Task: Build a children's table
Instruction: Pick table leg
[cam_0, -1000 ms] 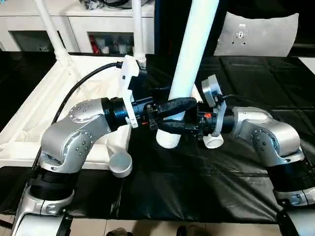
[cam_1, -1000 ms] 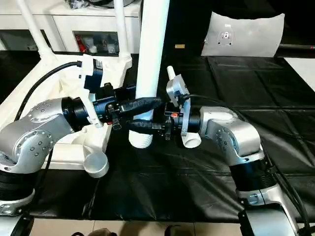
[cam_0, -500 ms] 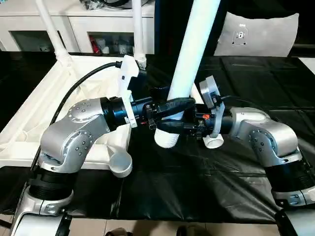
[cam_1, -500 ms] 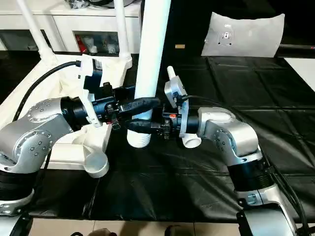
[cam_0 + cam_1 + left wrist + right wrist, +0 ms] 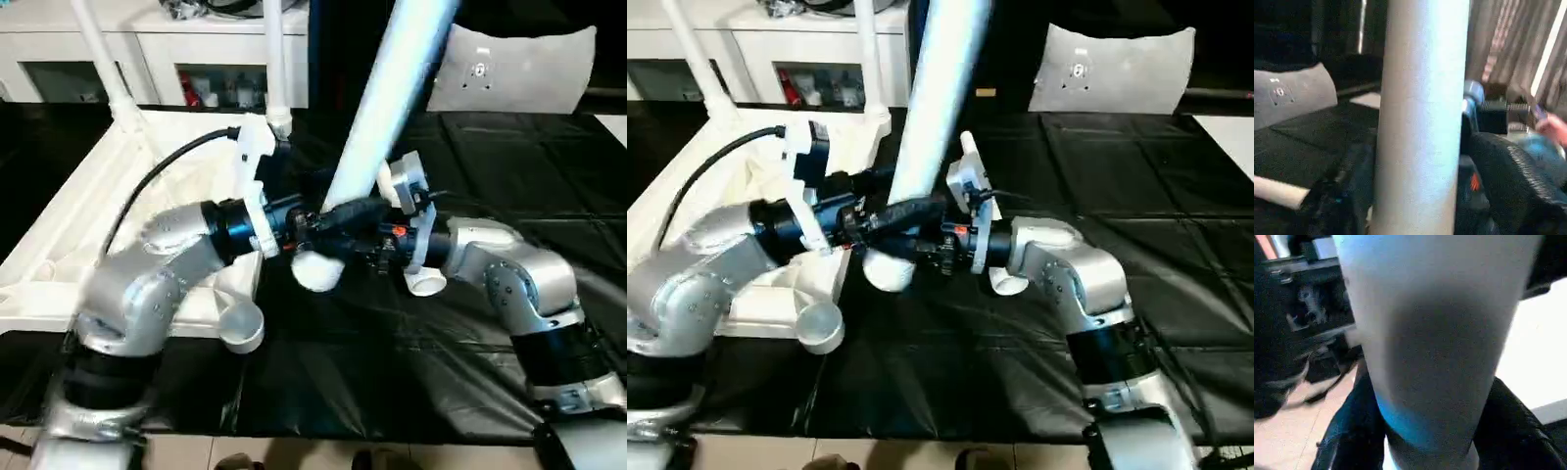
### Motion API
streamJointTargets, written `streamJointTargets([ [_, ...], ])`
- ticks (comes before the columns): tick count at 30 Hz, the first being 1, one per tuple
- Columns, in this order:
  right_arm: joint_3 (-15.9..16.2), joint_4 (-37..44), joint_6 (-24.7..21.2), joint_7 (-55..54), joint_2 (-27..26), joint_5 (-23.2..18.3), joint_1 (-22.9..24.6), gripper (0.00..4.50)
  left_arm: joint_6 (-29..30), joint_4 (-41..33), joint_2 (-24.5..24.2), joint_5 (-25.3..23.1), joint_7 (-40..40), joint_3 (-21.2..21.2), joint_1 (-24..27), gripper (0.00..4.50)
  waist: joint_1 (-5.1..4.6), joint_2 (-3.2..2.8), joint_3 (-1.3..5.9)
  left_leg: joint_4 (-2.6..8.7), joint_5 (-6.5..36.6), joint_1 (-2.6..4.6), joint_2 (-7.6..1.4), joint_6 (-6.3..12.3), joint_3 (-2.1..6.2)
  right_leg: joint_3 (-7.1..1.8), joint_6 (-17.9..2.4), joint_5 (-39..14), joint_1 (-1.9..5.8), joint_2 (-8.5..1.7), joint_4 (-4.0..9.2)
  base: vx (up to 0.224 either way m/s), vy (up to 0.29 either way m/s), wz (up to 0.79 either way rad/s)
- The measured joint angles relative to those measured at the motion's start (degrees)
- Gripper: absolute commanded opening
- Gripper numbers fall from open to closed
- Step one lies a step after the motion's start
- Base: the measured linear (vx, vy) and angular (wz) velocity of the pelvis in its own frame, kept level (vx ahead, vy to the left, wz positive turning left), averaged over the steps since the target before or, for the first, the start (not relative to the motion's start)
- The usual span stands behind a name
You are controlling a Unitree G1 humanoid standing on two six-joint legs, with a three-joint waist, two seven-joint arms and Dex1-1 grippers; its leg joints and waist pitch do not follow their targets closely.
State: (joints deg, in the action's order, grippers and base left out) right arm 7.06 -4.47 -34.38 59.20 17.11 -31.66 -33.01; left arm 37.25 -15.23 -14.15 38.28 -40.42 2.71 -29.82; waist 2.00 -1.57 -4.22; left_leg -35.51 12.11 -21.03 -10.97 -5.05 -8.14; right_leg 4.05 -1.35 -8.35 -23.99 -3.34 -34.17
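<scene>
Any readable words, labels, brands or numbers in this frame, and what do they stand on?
No text can be read.
The grey panel at the back of the black table carries a small round mark, too blurred to read.
Items behind the cabinet glass doors: too small to tell.
The held table leg and the tabletop are plain white.

White cabinet (image 5: 147,39), perhaps curtains (image 5: 1508,44)

**Materials and finishes**

We see a leg (image 5: 387,103) of smooth white plastic with a soft sheen, and a tabletop (image 5: 73,211) of the same matt white plastic. The forearms (image 5: 171,255) are brushed silver metal; the fingers (image 5: 1513,181) look black, rubbery and finely textured. A glossy, creased black sheet (image 5: 392,362) covers the floor.
</scene>
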Motion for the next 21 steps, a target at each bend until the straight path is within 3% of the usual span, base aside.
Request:
streamJointTargets([
  [5, -1.05, -0.24, 0.8, -7.68, -2.47, 1.88, 1.08, 1.93, -2.43, -0.46, 7.43, 7.62, 5.65, -6.57, -1.34, 3.64, 0.0, 0.01, 0.01, -0.01, -0.02, 0.01, -0.01, -0.03, -0.04, 0.0, 0.0, 0.0, 0.02, 0.0, 0.0, 0.0, 0.0, 0.0],
  [10, -0.9, -0.36, 1.7, -10.38, -3.17, 4.22, 2.02, 1.93, -5.39, 0.23, 8.94, 9.43, 11.37, -11.91, -4.14, 3.64, -0.27, -0.03, 0.03, -0.01, -0.03, 0.02, -0.04, -0.04, -0.04, 0.02, 0.03, 0.0, 0.01, 0.02, 0.0, 0.0, 0.0, 0.0],
  [12, -0.91, -0.36, 2.91, -10.71, -3.48, 4.71, 2.08, 1.93, -5.91, 1.57, 8.79, 8.69, 12.88, -12.85, -4.21, 3.64, -0.25, -0.02, 0.03, -0.01, -0.03, 0.01, -0.04, -0.03, -0.04, 0.03, 0.05, -0.01, -0.01, 0.02, 0.0, 0.0, 0.0, 0.0],
  [15, -0.75, -0.11, 5.67, -11.57, -4.83, 5.36, 2.39, 1.93, -5.51, 6.37, 5.13, 1.08, 16.1, -11.78, -4.63, 3.64, -0.25, -0.05, 0.04, -0.01, -0.03, 0.02, -0.04, -0.03, -0.04, 0.03, 0.08, -0.02, -0.01, 0.03, 0.01, 0.0, 0.0, 0.0],
  [18, 0.1, 0.29, 6.65, -12.56, -4.82, 6.71, 3.1, 1.93, -5.07, 9.27, 1.08, -5.36, 16.79, -6.92, -3.04, 3.64, -0.17, -0.04, 0.04, -0.01, -0.02, -0.03, -0.04, -0.02, -0.03, 0.02, 0.1, -0.03, -0.04, 0.01, 0.08, 0.0, 0.0, 0.0],
  [21, 0.92, 0.29, 7.31, -12.69, -5.09, 7.7, 3.38, 1.93, -4.88, 9.23, 1.68, -6.22, 16.35, -3.79, -2.08, 3.64, 0.19, -0.04, 0.04, -0.01, -0.02, -0.04, -0.04, 0.0, -0.04, 0.02, -0.06, 0.06, -0.16, -0.02, 0.1, 0.0, 0.0, 0.0],
])
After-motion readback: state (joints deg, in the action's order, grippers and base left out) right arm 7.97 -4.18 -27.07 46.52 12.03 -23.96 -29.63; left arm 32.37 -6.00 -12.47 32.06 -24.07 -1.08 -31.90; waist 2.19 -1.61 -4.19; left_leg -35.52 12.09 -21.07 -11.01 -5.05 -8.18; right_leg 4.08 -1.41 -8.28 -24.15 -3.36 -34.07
